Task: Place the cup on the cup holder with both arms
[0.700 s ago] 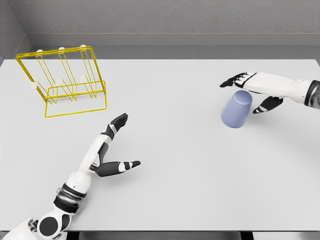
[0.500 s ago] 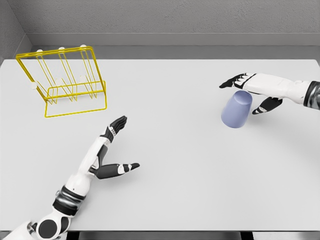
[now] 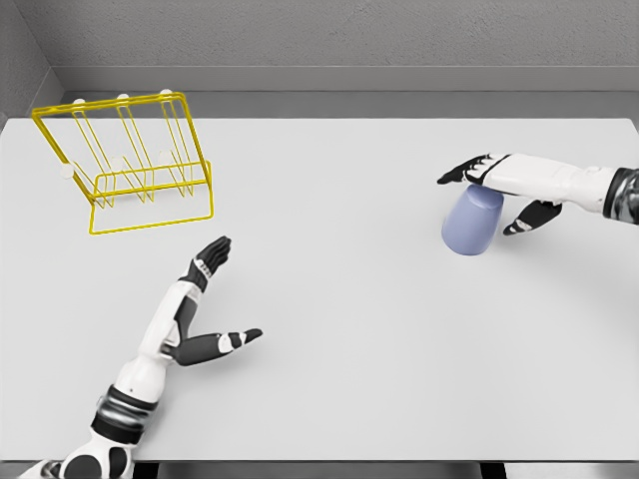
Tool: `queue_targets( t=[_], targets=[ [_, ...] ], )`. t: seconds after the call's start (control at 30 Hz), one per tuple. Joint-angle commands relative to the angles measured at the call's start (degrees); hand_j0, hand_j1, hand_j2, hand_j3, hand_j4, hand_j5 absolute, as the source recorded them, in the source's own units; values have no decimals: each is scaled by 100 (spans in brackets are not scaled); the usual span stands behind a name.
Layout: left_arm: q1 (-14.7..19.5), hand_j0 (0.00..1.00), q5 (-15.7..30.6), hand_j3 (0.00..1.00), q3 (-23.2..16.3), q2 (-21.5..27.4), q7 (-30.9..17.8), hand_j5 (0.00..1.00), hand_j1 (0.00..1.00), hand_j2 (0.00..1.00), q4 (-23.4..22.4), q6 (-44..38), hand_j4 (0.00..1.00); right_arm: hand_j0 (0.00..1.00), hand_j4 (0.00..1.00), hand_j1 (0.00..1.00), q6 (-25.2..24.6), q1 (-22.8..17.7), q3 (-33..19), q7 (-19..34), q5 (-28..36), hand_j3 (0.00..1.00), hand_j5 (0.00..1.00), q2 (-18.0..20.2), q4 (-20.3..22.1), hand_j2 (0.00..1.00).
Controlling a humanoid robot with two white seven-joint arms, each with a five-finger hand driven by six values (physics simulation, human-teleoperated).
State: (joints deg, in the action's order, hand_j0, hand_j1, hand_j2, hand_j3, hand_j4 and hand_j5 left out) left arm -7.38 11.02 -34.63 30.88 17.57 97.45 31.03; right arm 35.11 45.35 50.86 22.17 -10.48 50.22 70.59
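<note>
Grey walls back a pale tabletop point(image 3: 339, 329) filling the head view. At right of the frame stands a lavender cup point(image 3: 471, 220), smooth and matte, mouth down, its long axis roughly upright with the narrower base leaning toward upper right. Directly over that base the right hand point(image 3: 494, 185) is spread open, fingers above it, thumb beside the cup's right side, holding nothing. At upper left sits the yellow wire cup holder point(image 3: 125, 165). Lower left, the left hand point(image 3: 205, 309) lies open, empty.

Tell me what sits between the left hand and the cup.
Nothing: in the head view only bare table separates the left hand from the cup.
</note>
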Motion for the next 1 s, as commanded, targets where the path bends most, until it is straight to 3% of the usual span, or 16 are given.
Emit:
queue_targets(
  t=[0.0,0.1,0.13,0.17,0.3,0.53,0.97],
  targets=[
    [0,100,-3,100,114,32,-8,100,100,100,64,17,100,100,100,100,-11,0,11,-2,37,100,100,5,-2,100],
    [9,100,6,100,140,67,-43,100,100,100,64,8,100,100,100,100,-11,0,11,-2,37,100,100,5,-2,100],
    [-17,100,6,100,193,67,-43,100,100,100,64,8,100,86,86,86,-11,0,11,15,29,86,86,5,7,86],
    [-18,100,6,100,210,67,-43,100,100,100,73,17,100,80,80,80,-11,0,11,33,29,80,80,5,-2,80],
    [-26,100,252,100,325,76,-43,100,100,100,73,-27,100,72,72,72,-11,0,11,42,29,72,72,5,-28,72],
    [-35,100,252,100,290,50,-35,100,100,100,73,-36,100,72,72,72,-11,0,11,42,29,72,72,-4,-28,72],
    [-123,100,269,100,272,261,-26,100,100,100,73,-54,100,57,57,57,-11,0,11,77,11,57,57,5,-2,57]
  ],
)
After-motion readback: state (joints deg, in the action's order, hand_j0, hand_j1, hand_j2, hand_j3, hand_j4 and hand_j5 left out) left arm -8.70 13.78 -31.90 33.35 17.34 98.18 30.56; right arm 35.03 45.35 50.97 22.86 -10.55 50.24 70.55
